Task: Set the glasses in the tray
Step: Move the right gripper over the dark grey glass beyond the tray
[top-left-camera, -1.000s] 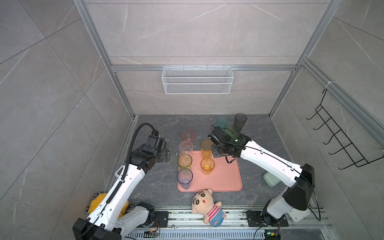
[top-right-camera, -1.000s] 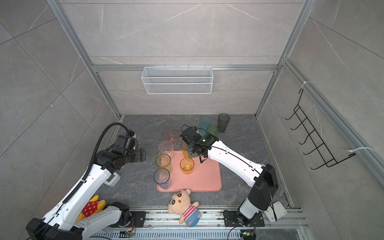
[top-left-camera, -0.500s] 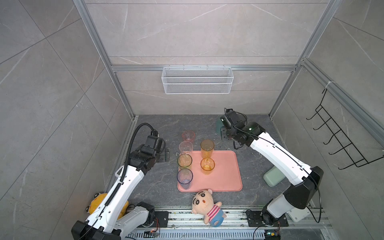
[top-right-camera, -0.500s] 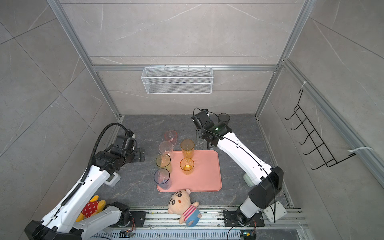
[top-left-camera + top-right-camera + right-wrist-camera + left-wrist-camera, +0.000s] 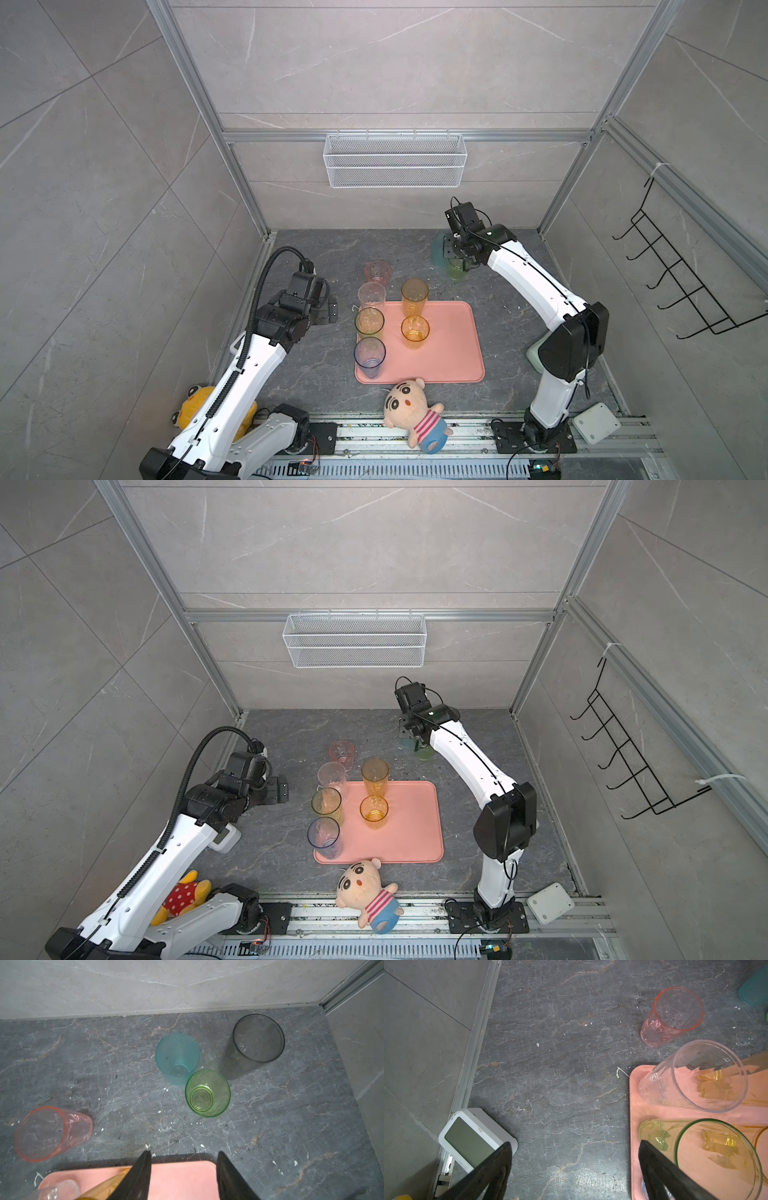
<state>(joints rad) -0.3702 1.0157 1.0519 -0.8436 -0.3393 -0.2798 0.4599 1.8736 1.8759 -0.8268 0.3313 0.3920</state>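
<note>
**Operator:** What is reported for the left gripper [image 5: 575, 1142]?

**Technician:** Its fingers [image 5: 492, 1167] are seen spread wide, and nothing is held between them. It is positioned above bare table, just beside the left edge of the tray [image 5: 634, 1105].

**Operator:** And the right gripper [image 5: 184, 1153]?

**Technician:** Its fingers [image 5: 141, 1176] are set apart, and nothing is gripped. It is held above the back of the table, near three tumblers that stand off the tray.

**Operator:** Where are the glasses located?

**Technician:** Five are stood on the tray. A clear tumbler [image 5: 371, 295], a yellow-green tumbler [image 5: 369, 322] and a blue-tinted tumbler [image 5: 369, 356] are lined along its left edge. A tall amber tumbler [image 5: 414, 296] and a short amber tumbler [image 5: 414, 331] are placed just beside that row. The right half of the tray is left bare.

Four are found on the table. A pink tumbler [image 5: 377, 272] is set just beyond the tray's far left corner. A teal tumbler [image 5: 177, 1057], a small green tumbler [image 5: 207, 1093] and a smoky grey tumbler [image 5: 253, 1045] are grouped near the back wall. Whether the teal and small green ones touch cannot be told.

**Operator:** What else is recorded?

**Technician:** A plush doll [image 5: 409, 409] is laid against the tray's near edge. A white display unit [image 5: 475, 1140] is seated against the left wall.
</note>
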